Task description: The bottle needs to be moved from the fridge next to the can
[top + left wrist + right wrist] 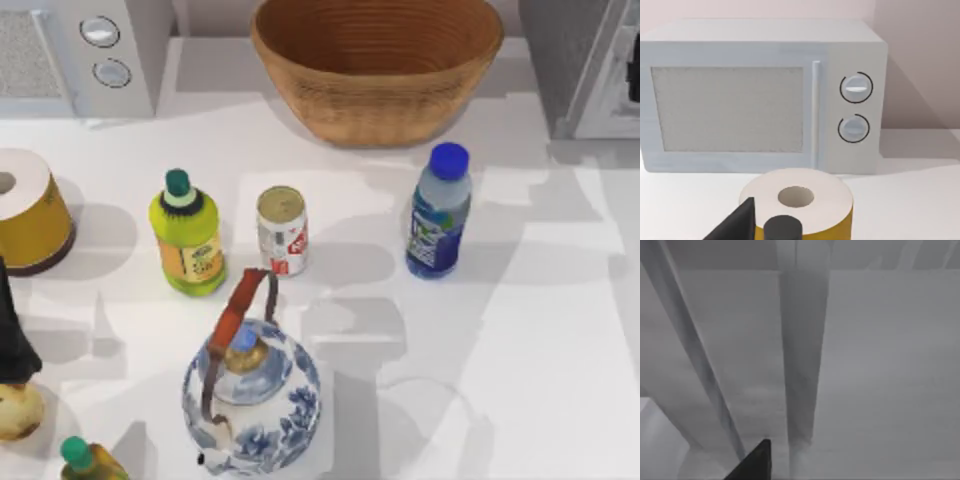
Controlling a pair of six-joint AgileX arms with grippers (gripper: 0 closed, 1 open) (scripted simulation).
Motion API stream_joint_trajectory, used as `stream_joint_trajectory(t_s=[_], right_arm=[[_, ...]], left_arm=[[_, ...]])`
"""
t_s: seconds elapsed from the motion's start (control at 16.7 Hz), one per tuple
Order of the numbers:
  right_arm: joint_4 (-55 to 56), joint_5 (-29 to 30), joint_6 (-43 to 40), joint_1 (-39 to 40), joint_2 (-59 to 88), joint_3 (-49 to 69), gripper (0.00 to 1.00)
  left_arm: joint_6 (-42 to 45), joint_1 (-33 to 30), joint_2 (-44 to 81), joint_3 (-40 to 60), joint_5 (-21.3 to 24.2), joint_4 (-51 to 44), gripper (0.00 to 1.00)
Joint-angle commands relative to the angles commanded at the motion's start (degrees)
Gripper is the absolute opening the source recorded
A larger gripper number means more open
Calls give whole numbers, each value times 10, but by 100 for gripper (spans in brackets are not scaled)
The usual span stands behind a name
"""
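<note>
On the white table (560, 380), from above: clear plastic water bottle with blue cap (438, 212) upright right of the small gold-topped tin can (282, 231), apart from it, outside the grey speckled fridge (565, 60) at far right. From the left wrist: white two-knob microwave (760, 95), yellow cylinder with white top (805, 210); left gripper (757, 227) state cannot be told. From the right wrist: pale grey panels; right gripper (752, 462) state cannot be told.

Blue-capped clear bottle (438, 212), white-labelled can (282, 231), blue-and-white patterned teapot (252, 397), brown basket (376, 62)

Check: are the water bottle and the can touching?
Apart. The top view shows bare table between the bottle and the can.
</note>
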Motion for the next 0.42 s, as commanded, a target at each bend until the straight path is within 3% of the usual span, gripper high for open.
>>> stream_joint_trajectory(t_s=[0.42], right_arm=[[-23,1,2,1,86,115,100]], left_arm=[[0,0,0,0,0,0,100]])
